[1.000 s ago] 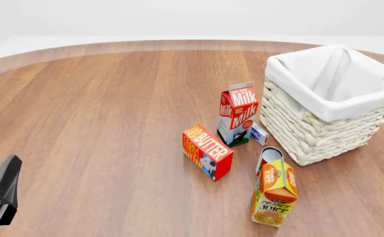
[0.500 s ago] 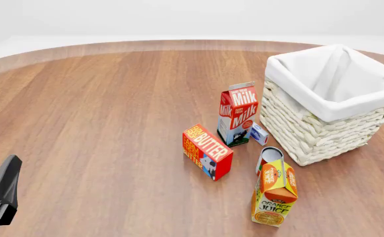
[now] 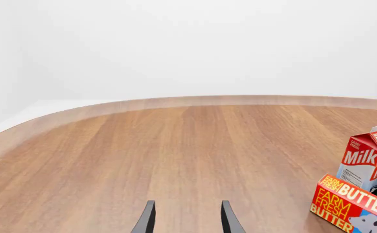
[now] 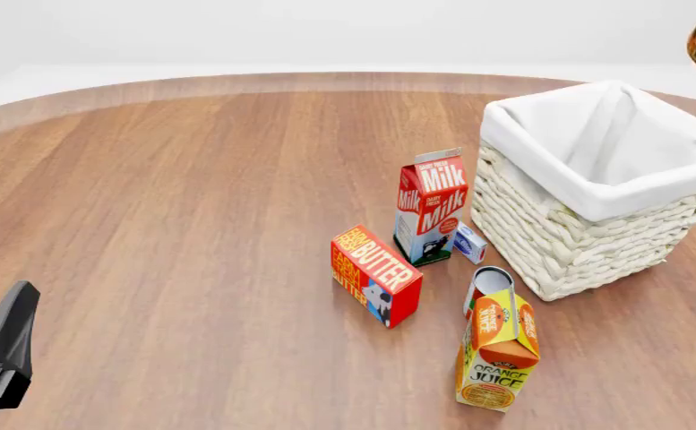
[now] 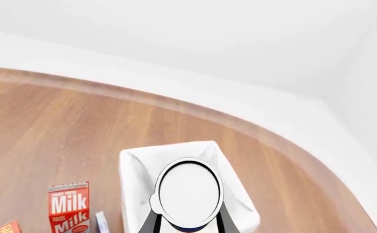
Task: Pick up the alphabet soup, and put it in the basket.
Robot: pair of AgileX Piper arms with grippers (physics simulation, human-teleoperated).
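A: Where's the soup can (image 5: 189, 193)?

B: Clamped in the right claw (image 5: 187, 224), lid facing its camera, above the basket (image 5: 134, 171), whose opening lies toward 7 o'clock, below and to the left.

A: And the left claw (image 3: 187, 218)?

B: Fingers apart, empty, far off.

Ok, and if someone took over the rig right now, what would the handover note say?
Left gripper: open, empty, low over the table, off to the side of the cartons.
Right gripper: shut on the soup, held high.
Basket: upright on the table; the right wrist view looks past the can down at it.
Done: pickup.
Left: lower over the basket, release.
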